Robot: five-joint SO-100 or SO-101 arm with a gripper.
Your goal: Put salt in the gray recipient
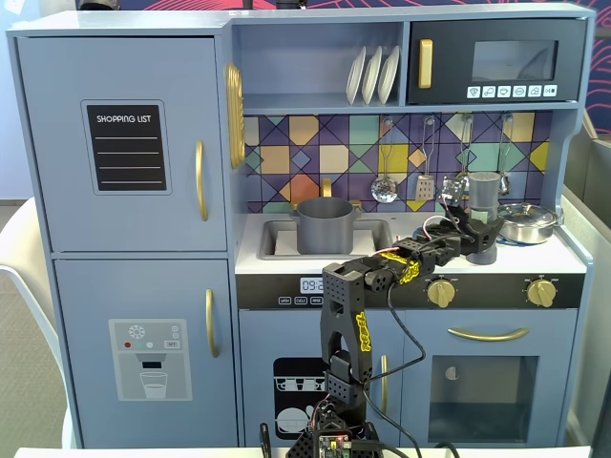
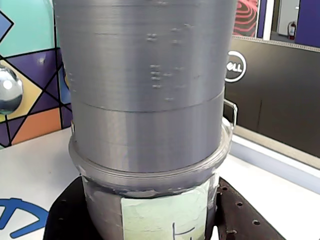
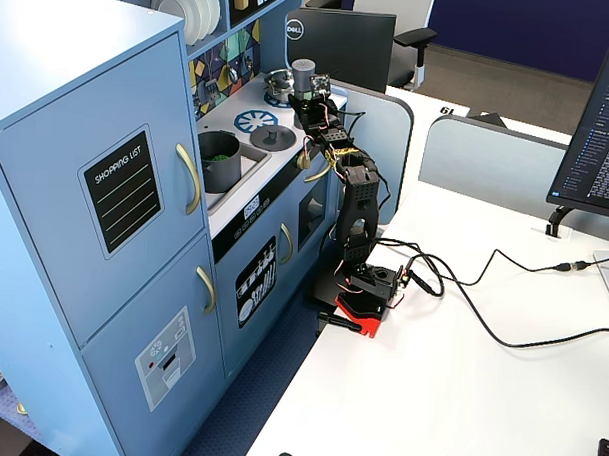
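The gripper (image 1: 477, 234) is clamped around the salt (image 1: 484, 196), upright on the worktop (image 1: 563, 256); the gray recipient (image 1: 326, 225) sits in the sink.

Matte ridged plastic salt (image 2: 150, 100); glossy steel pan (image 1: 528, 222).

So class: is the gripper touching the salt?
Touching. The wrist view shows the salt seated on the dark gripper at the frame's bottom edge, no gap showing.

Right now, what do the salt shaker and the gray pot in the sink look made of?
The salt shaker looks like matte gray plastic, perhaps 3D-printed, with fine horizontal ridges and a pale paper label. The gray pot looks like matte plastic too, with no shine; too small to be sure.
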